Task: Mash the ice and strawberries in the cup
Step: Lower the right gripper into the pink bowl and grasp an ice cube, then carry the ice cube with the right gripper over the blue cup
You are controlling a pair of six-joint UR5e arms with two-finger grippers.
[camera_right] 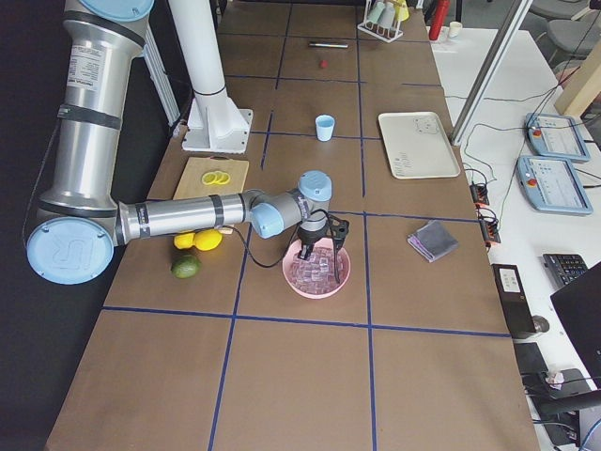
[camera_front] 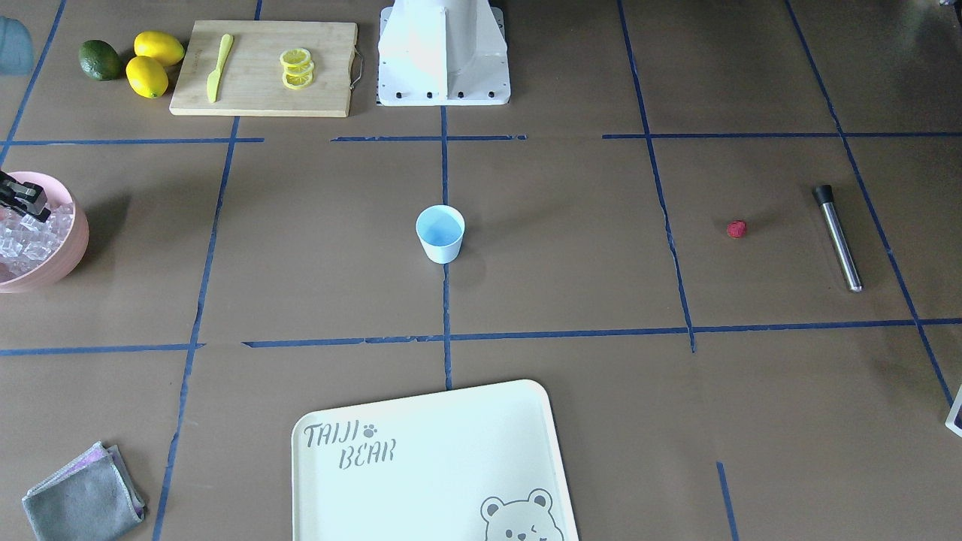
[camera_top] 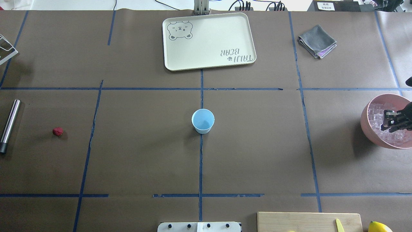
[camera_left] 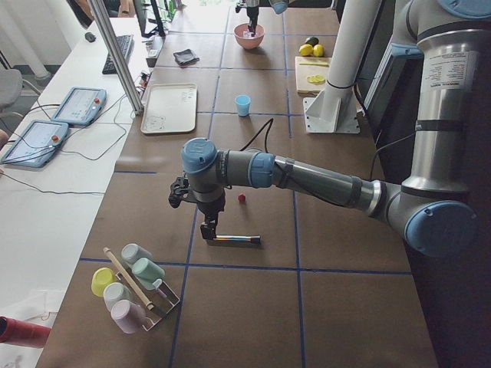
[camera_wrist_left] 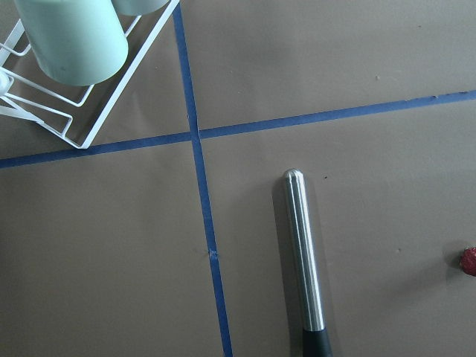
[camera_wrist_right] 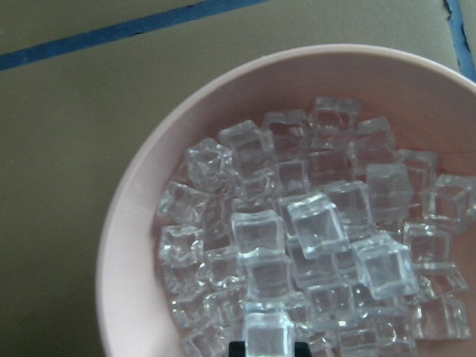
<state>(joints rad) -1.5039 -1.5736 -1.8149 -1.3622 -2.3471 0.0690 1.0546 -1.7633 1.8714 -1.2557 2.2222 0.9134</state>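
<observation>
Ice: clear cubes heaped just under the right wrist lens, filling the pink bowl; none shows in the cup.
Right end effector: hangs low inside the bowl with its fingers closed on a cube. One cube sits between the dark tips at the wrist view's 6 o'clock edge, so it looks to be gripping that single cube.
Cup: pale blue, upright and apparently empty at the centre of the bench, where both arms can likely reach it. In the overhead view the bowl lies at its 3 o'clock, well apart.
Strawberry: small red lump alone on the bench at the cup's 9 o'clock, well apart.
Muddler: steel bar with a black end, lying flat just past the berry, also at 9 o'clock.
Left end effector: poised over the muddler's end, pointing down; I cannot tell whether it is spread or pressed together.
Step in hand: loading comes first; mashing waits until ice and berry are in the cup.
</observation>
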